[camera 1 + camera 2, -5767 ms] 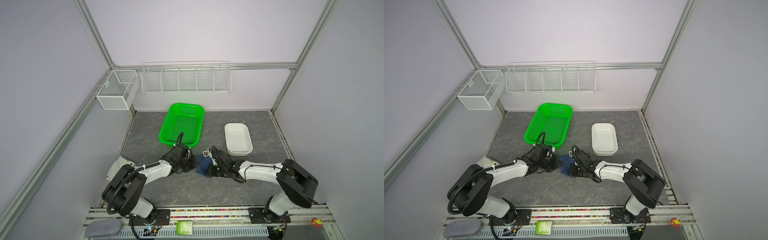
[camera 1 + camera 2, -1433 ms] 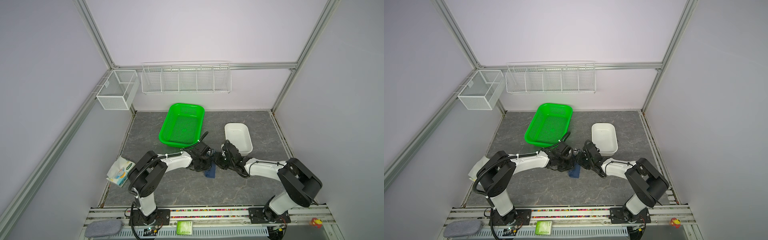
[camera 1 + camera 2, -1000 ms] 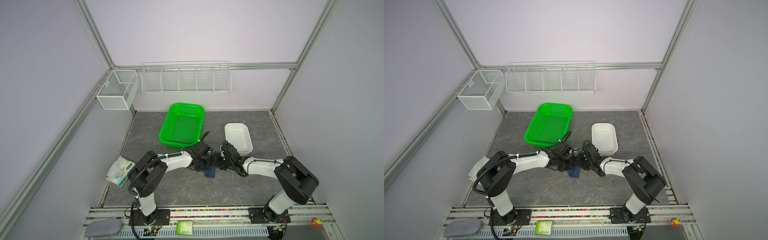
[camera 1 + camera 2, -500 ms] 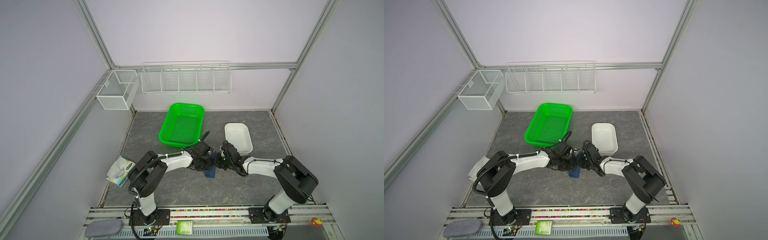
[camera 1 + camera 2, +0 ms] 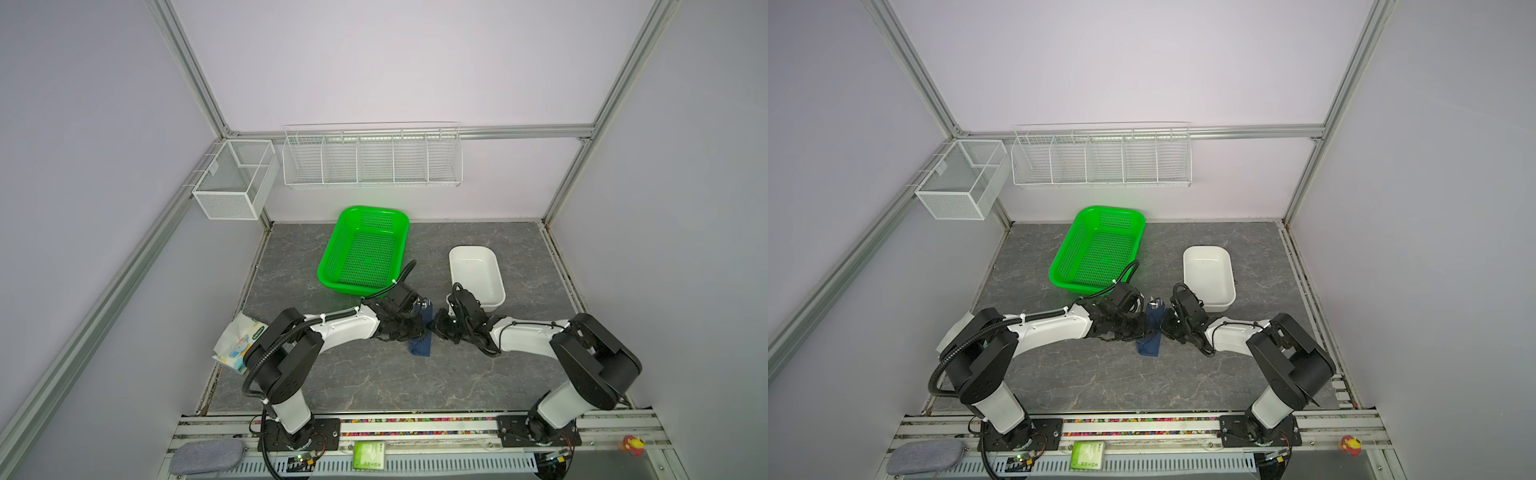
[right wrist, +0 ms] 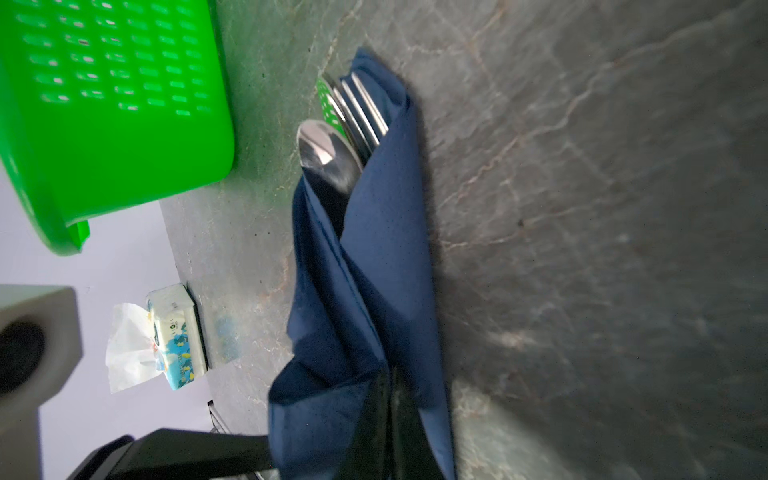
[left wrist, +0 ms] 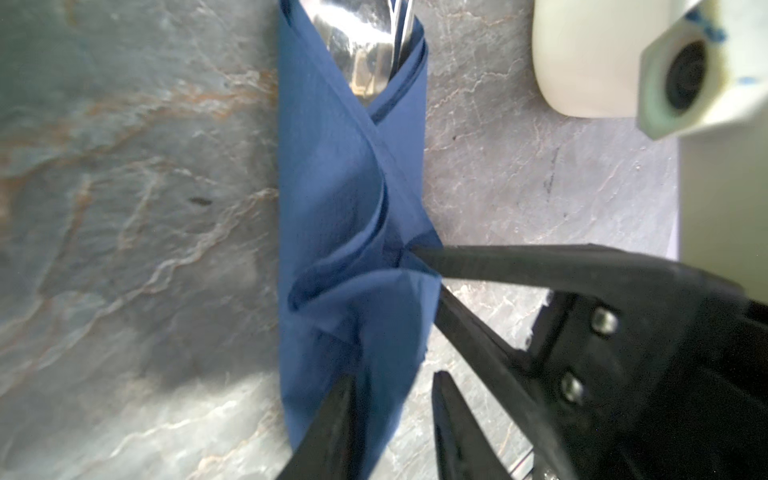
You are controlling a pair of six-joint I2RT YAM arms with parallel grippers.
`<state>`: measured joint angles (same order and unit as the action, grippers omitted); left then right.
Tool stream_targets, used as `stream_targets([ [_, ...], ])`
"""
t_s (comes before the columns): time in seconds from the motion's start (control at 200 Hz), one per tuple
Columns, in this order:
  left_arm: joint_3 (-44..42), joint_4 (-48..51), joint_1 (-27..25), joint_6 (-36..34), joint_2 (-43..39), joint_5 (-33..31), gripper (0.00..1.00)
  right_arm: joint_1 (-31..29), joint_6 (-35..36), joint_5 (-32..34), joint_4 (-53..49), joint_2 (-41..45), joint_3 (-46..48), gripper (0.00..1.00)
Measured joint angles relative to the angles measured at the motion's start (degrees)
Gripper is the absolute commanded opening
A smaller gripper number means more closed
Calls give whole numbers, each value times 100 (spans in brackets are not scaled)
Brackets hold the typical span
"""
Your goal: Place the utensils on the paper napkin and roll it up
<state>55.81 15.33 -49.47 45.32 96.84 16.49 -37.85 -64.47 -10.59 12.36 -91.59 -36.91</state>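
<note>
Where the two arms meet near the middle of the tabletop (image 5: 374,374), the paper napkin (image 5: 420,345) lies wrapped into a narrow dark blue roll, flat on the grey stone-patterned surface. Both top views show it between the two claws, in front of the green basket (image 5: 372,210) and to the left of the white tub (image 5: 473,248). The utensils (image 5: 1155,302) are inside the roll, and their shiny ends poke out of its far end, the one nearer the basket. The right wrist view shows the bowl of a spoon (image 6: 326,153) and the tines of a fork (image 6: 363,110) close together there.

The right claw (image 6: 390,382) comes at the roll from the right. Its fingers are pressed together on a loose fold of the napkin, in the nearer half of the roll, and the left wrist view shows the paper puckered where that tip bites.

The left claw (image 7: 395,378) sits at the left of the roll, towards its near end, with its fingers part way apart. One finger (image 7: 336,415) lies over the blue paper and the other stands just off the paper's edge with a gap showing, so it clamps nothing.

A white tissue pack (image 5: 239,340) with colourful print lies at the tabletop's left edge, well apart from the roll.
</note>
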Motion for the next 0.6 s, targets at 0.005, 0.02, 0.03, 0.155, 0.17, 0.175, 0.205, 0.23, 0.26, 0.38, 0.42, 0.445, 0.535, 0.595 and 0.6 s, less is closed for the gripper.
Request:
stream_targets([
  [0.005, -2, 0, 0, 0, -9, 0, 35, 2, 0, 2, 2, -2, 0, 7],
  [0.02, -15, -2, -4, -2, -39, 0, 35, 9, 9, -2, 9, -2, 2, 7],
  [0.03, -24, -2, -4, -2, -61, -4, 35, 11, 15, -2, 11, -2, 4, 6],
  [0.155, -37, 4, -4, -83, -256, -35, 42, 31, 52, -24, 57, -2, 13, 7],
  [0.17, -39, 4, -4, -92, -273, -46, 43, 31, 59, -24, 63, -2, 13, 6],
  [0.175, -39, 7, -4, -98, -280, -48, 44, 31, 61, -24, 66, -2, 13, 7],
  [0.205, -55, 0, -4, -120, -321, -66, 46, 31, 63, -26, 83, -2, 15, 7],
  [0.23, -74, -4, -7, -122, -352, -79, 49, 31, 63, -26, 92, -2, 17, 7],
  [0.26, -114, -4, -7, -157, -402, -103, 52, 31, 63, -28, 105, -2, 17, 7],
  [0.38, -306, 42, -7, -350, -614, -236, 59, 31, 63, -44, 131, -2, 17, 7],
  [0.42, -361, 57, -7, -411, -669, -286, 61, 31, 63, -44, 131, -2, 20, 7],
  [0.445, -389, 74, -7, -446, -704, -317, 63, 31, 63, -44, 133, -2, 22, 7],
  [0.535, -531, 72, -7, -599, -811, -330, 68, 31, 63, -42, 146, -2, 39, 7],
  [0.595, -619, 74, -7, -721, -835, -317, 70, 35, 63, -42, 155, -2, 50, 7],
  [0.6, -629, 72, -7, -728, -835, -315, 70, 35, 63, -44, 153, -2, 50, 7],
])
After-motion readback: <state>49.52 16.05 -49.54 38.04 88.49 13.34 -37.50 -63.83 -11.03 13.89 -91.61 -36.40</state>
